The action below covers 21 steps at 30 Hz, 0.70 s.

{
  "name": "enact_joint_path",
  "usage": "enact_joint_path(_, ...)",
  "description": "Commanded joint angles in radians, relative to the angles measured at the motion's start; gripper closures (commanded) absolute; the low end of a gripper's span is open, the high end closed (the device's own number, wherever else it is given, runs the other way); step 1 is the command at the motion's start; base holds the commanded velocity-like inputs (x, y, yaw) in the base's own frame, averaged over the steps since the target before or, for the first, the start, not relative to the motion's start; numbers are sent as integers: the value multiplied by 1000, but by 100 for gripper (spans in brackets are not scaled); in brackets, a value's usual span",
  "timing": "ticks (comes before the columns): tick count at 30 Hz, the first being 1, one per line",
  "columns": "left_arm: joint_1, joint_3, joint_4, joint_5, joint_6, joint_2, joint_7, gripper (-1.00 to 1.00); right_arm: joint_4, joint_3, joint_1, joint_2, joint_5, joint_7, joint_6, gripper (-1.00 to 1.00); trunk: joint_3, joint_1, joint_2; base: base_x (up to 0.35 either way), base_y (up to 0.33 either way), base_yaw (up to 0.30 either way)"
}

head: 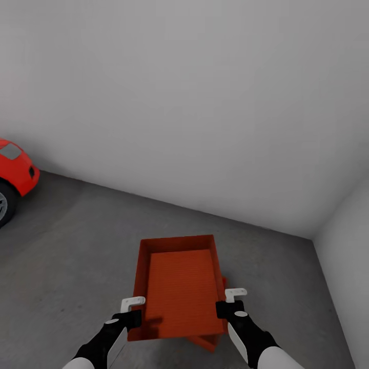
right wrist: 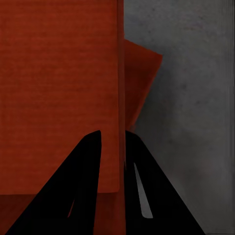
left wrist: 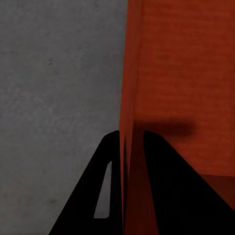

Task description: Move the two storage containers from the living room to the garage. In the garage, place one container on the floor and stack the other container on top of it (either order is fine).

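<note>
I hold one orange-red storage container (head: 179,287) by its two long side walls, over the garage's dark grey floor (head: 66,266). My left gripper (head: 134,310) is shut on its left wall, and the black fingers (left wrist: 166,166) straddle that wall (left wrist: 128,98). On the right wall my right gripper (head: 230,303) is shut the same way, with its fingers (right wrist: 90,161) on either side. The second container (head: 211,341) lies below, turned slightly, so its corner (right wrist: 142,73) pokes out past the held one. I cannot tell whether the two touch.
A red car (head: 14,171) with a dark wheel stands at the far left. A plain grey-white wall (head: 205,102) runs across ahead and meets a side wall (head: 343,277) in a corner at the right. Bare concrete spreads to the left of the containers.
</note>
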Motion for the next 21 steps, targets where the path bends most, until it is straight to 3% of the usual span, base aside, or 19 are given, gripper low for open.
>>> enact_joint_path(1, 2, -23, -3, -20, 6, 0, -30, 100, -1, -67, -7, 0, 16, -6, 8, 100, -2, 0, -2, 0, 0, -269)
enact_joint_path(21, 2, -23, -3, -20, 6, 0, -30, 100, -1, -67, -7, 0, 16, -5, 8, 100, -2, 0, -2, 0, 0, -275)
